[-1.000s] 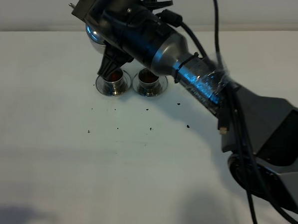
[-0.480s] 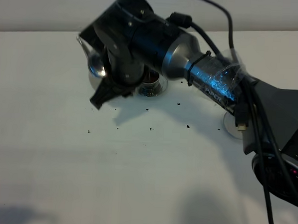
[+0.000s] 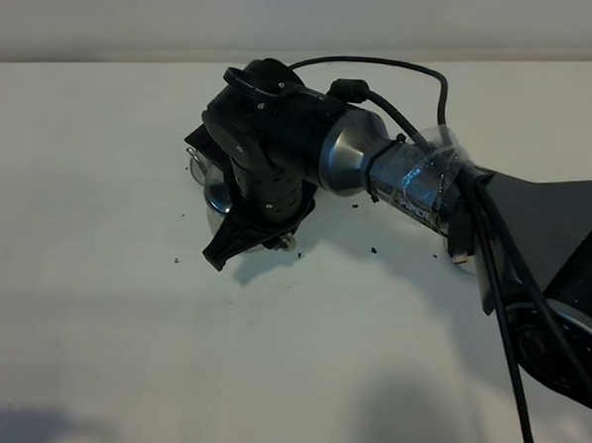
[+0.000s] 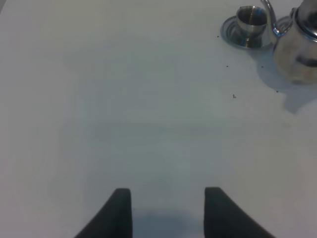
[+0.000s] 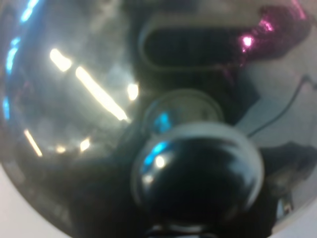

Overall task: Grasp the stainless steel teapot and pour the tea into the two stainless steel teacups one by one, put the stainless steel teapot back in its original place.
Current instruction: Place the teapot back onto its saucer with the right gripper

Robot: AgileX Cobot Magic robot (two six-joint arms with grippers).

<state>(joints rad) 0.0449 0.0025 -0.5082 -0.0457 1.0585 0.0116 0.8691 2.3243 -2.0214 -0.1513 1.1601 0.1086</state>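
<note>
One right claw (image 3: pixel 237 240) grips the stainless steel teapot (image 3: pixel 216 188), which hangs just beneath it.

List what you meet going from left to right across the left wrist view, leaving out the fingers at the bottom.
Bare table → teacup on its saucer → teapot at the picture's right edge, its spout curving up beside the cup.
</note>
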